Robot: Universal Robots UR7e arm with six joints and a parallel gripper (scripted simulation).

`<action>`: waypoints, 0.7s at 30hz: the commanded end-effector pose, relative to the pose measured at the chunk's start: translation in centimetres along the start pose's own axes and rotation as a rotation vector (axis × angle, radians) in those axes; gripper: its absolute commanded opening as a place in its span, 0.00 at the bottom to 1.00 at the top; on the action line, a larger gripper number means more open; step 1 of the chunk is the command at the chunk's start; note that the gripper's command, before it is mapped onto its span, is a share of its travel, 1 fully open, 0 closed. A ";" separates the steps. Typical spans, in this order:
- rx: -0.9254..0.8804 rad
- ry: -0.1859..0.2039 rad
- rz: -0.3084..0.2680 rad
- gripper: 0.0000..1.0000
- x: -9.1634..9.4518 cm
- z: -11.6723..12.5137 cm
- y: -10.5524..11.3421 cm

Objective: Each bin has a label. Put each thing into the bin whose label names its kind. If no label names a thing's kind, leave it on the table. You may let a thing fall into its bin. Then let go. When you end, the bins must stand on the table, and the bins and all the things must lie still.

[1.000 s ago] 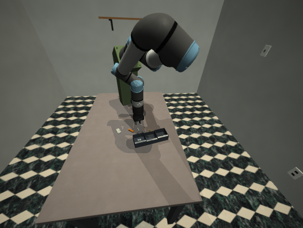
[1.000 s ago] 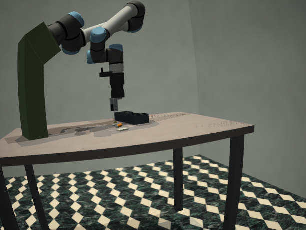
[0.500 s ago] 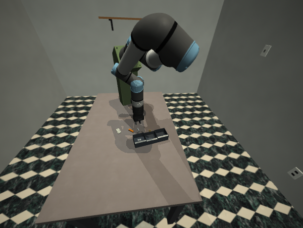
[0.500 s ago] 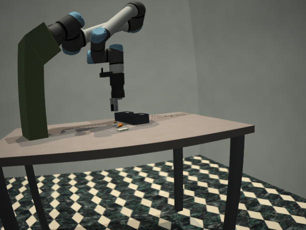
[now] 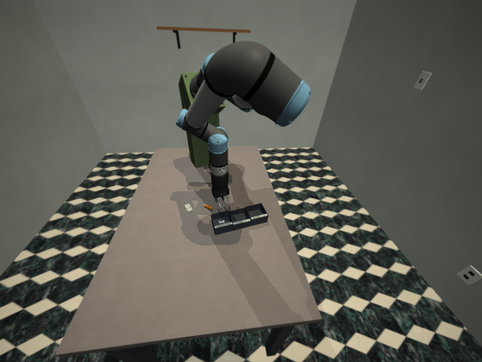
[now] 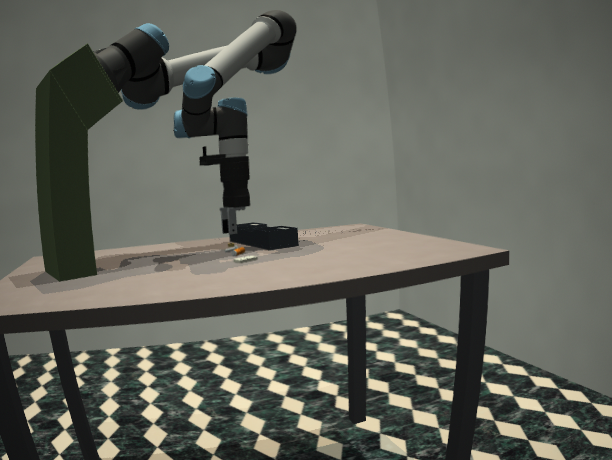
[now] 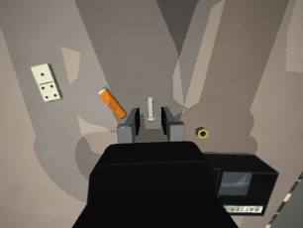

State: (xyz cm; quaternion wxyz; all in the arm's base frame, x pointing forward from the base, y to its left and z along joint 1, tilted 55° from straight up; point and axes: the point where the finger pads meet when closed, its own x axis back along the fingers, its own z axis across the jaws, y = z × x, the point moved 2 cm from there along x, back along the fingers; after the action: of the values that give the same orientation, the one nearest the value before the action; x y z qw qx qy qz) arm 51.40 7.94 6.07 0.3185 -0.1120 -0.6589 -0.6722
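My gripper (image 7: pixel 151 115) is open and empty, pointing down a little above the table. A small grey bolt (image 7: pixel 151 109) lies on the table in line with the gap between the fingers. An orange battery (image 7: pixel 111 102) lies just left of the left finger. A brass nut (image 7: pixel 201 132) lies to the right of the right finger. A cream domino (image 7: pixel 46 83) lies further left. A row of three black labelled bins (image 5: pixel 239 218) stands just in front of the gripper (image 5: pixel 220 195); one bin shows in the wrist view (image 7: pixel 243 185) with a partly visible label.
The arm's green pedestal (image 5: pixel 197 118) stands at the back of the table. The bins also show in the exterior view (image 6: pixel 267 235), to the right of the gripper (image 6: pixel 228 225).
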 end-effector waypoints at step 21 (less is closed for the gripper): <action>0.000 -0.001 -0.002 0.62 -4.4 0.0 0.1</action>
State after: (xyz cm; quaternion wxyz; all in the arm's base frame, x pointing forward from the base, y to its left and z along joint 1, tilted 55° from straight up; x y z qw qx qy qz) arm 54.41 8.98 3.91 0.3180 -0.1121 -0.6590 -0.6723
